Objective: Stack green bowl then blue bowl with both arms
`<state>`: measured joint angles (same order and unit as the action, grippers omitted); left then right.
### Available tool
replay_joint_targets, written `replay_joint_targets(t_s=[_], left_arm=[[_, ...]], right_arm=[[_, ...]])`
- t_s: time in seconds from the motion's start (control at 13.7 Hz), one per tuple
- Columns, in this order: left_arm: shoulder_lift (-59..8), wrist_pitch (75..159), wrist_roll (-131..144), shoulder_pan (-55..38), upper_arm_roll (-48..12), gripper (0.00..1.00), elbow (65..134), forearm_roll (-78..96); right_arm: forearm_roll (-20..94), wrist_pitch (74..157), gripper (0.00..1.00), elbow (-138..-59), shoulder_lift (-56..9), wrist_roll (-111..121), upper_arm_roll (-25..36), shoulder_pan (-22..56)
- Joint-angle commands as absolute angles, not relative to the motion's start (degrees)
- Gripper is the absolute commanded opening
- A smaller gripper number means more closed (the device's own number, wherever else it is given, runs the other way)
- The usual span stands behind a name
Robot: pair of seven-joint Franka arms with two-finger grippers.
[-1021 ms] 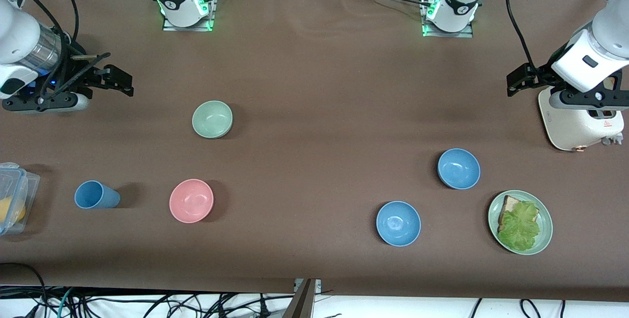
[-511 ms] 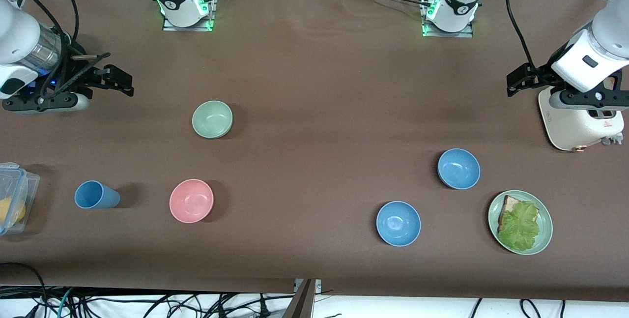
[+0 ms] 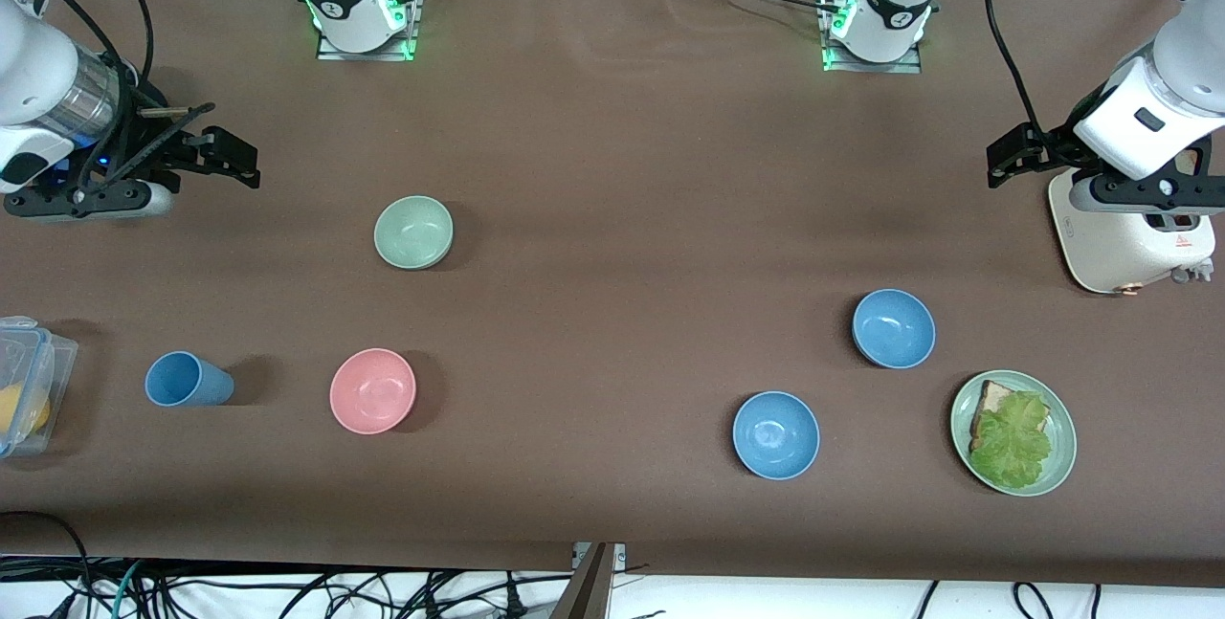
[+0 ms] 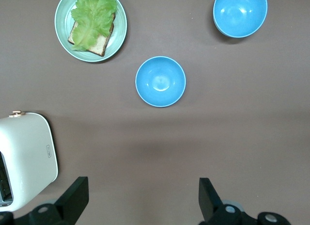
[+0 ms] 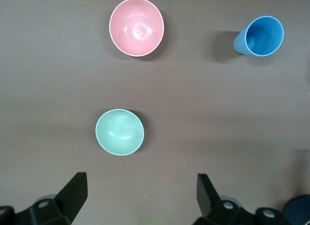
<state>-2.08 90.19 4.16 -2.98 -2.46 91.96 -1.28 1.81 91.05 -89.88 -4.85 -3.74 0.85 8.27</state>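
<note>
The pale green bowl (image 3: pixel 413 232) (image 5: pixel 119 132) stands empty toward the right arm's end of the table. Two alike blue bowls stand toward the left arm's end, one (image 3: pixel 893 328) (image 4: pixel 240 13) farther from the front camera than the other (image 3: pixel 776 434) (image 4: pixel 160 81). My right gripper (image 3: pixel 239 163) (image 5: pixel 142 193) hangs open and empty above the table, off to the side of the green bowl. My left gripper (image 3: pixel 1005 160) (image 4: pixel 144 196) is open and empty too, held high beside the toaster and apart from both blue bowls.
A pink bowl (image 3: pixel 372 390) and a blue cup (image 3: pixel 187 380) stand nearer the front camera than the green bowl. A clear container (image 3: pixel 24 385) sits at the table's end. A white toaster (image 3: pixel 1129 236) and a green plate (image 3: pixel 1064 437) with bread and lettuce are by the blue bowls.
</note>
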Motion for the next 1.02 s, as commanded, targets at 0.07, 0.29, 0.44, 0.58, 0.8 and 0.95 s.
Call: replay_joint_targets(t_s=[0.07, 0.29, 0.44, 0.58, 0.8, 0.95], left_arm=[[-2.81, 88.95, 3.87, -2.72, -2.64, 1.00, 90.18, -1.05], [-2.81, 88.95, 3.87, -2.64, -2.64, 1.00, 90.18, -1.05], [-2.81, 88.95, 3.87, -2.72, -2.55, 1.00, 90.18, -1.05], [-2.81, 88.95, 3.87, -2.72, -2.55, 1.00, 90.18, -1.05], [-2.81, 88.95, 3.87, -2.64, -2.64, 1.00, 90.18, -1.05], [-2.81, 88.95, 3.87, -2.64, -2.55, 1.00, 90.18, -1.05]], right_arm=[[2.99, 91.58, 1.00, -89.82, -4.75, -3.17, 1.05, 7.73], [2.99, 91.67, 1.00, -89.91, -4.75, -2.99, 1.05, 7.65], [2.99, 91.76, 1.00, -89.91, -4.75, -2.99, 1.05, 7.65], [2.99, 91.76, 1.00, -89.91, -4.75, -2.99, 1.05, 7.65], [2.99, 91.76, 1.00, -90.09, -4.75, -2.99, 1.05, 7.65], [2.99, 91.84, 1.00, -89.91, -4.75, -2.99, 1.05, 7.65]])
